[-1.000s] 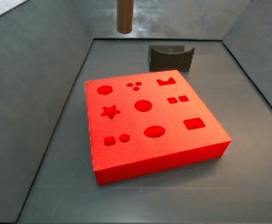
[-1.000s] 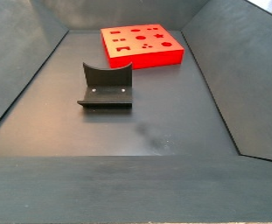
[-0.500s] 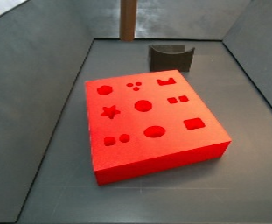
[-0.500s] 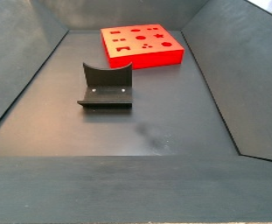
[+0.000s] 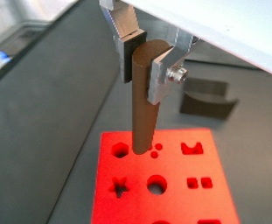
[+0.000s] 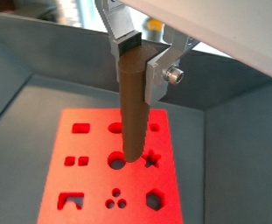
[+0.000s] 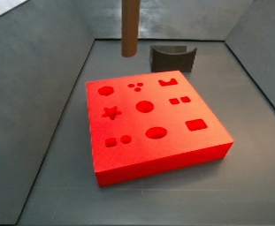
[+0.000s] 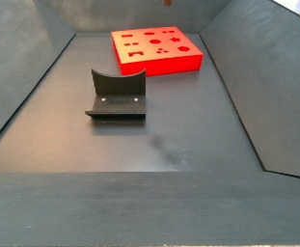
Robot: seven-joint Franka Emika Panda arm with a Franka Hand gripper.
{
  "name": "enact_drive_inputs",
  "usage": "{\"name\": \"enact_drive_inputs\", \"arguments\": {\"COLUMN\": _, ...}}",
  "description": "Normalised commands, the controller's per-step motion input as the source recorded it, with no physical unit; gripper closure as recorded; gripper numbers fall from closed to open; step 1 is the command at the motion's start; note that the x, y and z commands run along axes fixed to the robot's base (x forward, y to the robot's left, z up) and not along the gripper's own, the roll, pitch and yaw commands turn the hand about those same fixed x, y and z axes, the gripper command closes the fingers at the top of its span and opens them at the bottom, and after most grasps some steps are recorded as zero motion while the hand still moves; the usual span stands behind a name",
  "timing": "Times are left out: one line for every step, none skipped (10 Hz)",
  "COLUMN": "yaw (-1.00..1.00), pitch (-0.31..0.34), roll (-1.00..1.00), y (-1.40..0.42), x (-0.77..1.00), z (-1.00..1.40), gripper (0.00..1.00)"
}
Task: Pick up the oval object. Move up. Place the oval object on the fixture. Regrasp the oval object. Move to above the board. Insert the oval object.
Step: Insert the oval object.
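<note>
Clamped on the top end of the oval object (image 5: 144,101), my gripper (image 5: 142,58) hangs above the board (image 5: 214,203), its silver fingers (image 5: 162,72) pressing dark pads against the peg's sides. In both wrist views the peg points straight down from the jaws, its lower tip over the region of the round cut-outs; in a wrist view (image 6: 131,109) the tip lines up with a round hole, though I cannot tell how much air remains beneath it.

I judge the peg stiff and light, a smooth wooden rod that could swivel or slip in a flat-pad grip if it catches a hole's edge. Holding it high, as now, leaves most of its length free for insertion.

Farther off, the fixture (image 5: 207,98) stands empty beyond the board.

In a side view only the peg's lower part (image 7: 130,28) shows, the gripper cut off above the frame. In a side view from behind the fixture (image 8: 116,96), the board (image 8: 156,49) sits far back and just a sliver of the peg's tip peeks in.
</note>
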Motion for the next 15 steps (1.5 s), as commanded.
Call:
{"name": "enact_drive_inputs", "arguments": {"yaw": -1.0, "pitch": -0.043, "roll": -0.02, "y": 0.0, "x": 0.0, "z": -0.27, "gripper": 1.0}}
{"name": "enact_drive_inputs", "arguments": {"yaw": -1.0, "pitch": -0.04, "roll": -0.02, "y": 0.0, "x": 0.0, "z": -0.27, "gripper": 1.0}}
{"name": "enact_drive_inputs", "arguments": {"yaw": -1.0, "pitch": -0.047, "roll": -0.02, "y": 0.0, "x": 0.0, "z": -0.27, "gripper": 1.0}}
{"name": "enact_drive_inputs", "arguments": {"yaw": -1.0, "pitch": -0.044, "roll": -0.02, "y": 0.0, "x": 0.0, "z": -0.27, "gripper": 1.0}}
{"name": "enact_drive_inputs", "arguments": {"yaw": -1.0, "pitch": -0.046, "roll": -0.02, "y": 0.0, "x": 0.0, "z": -0.27, "gripper": 1.0}}
{"name": "enact_drive_inputs", "arguments": {"yaw": -1.0, "pitch": -0.081, "roll": -0.03, "y": -0.07, "x": 0.0, "z": -0.29, "gripper": 1.0}}
{"name": "enact_drive_inputs", "arguments": {"yaw": -0.89, "pitch": -0.191, "roll": -0.04, "y": -0.26, "x": 0.0, "z": -0.31, "gripper": 1.0}}
{"name": "enact_drive_inputs", "arguments": {"yaw": -0.72, "pitch": -0.264, "roll": -0.04, "y": -0.45, "x": -0.01, "z": -0.37, "gripper": 1.0}}
{"name": "enact_drive_inputs", "arguments": {"yaw": -0.52, "pitch": -0.313, "roll": 0.0, "y": -0.69, "x": -0.03, "z": -0.49, "gripper": 1.0}}
{"name": "enact_drive_inputs", "arguments": {"yaw": -0.42, "pitch": -0.306, "roll": 0.0, "y": -0.75, "x": 0.0, "z": -0.53, "gripper": 1.0}}
{"name": "enact_drive_inputs", "arguments": {"yaw": -0.52, "pitch": -0.251, "roll": 0.01, "y": -0.77, "x": -0.02, "z": -0.57, "gripper": 1.0}}
{"name": "enact_drive_inputs", "arguments": {"yaw": -0.79, "pitch": -0.156, "roll": 0.0, "y": -0.46, "x": 0.0, "z": -0.48, "gripper": 1.0}}
{"name": "enact_drive_inputs", "arguments": {"yaw": -0.92, "pitch": -0.12, "roll": 0.0, "y": -0.29, "x": 0.0, "z": -0.47, "gripper": 1.0}}
{"name": "enact_drive_inputs", "arguments": {"yaw": -0.92, "pitch": -0.08, "roll": -0.03, "y": -0.22, "x": 0.0, "z": -0.21, "gripper": 1.0}}
{"name": "enact_drive_inputs", "arguments": {"yaw": 0.0, "pitch": 0.0, "roll": 0.08, "y": -0.14, "x": 0.11, "z": 0.0, "gripper": 1.0}}
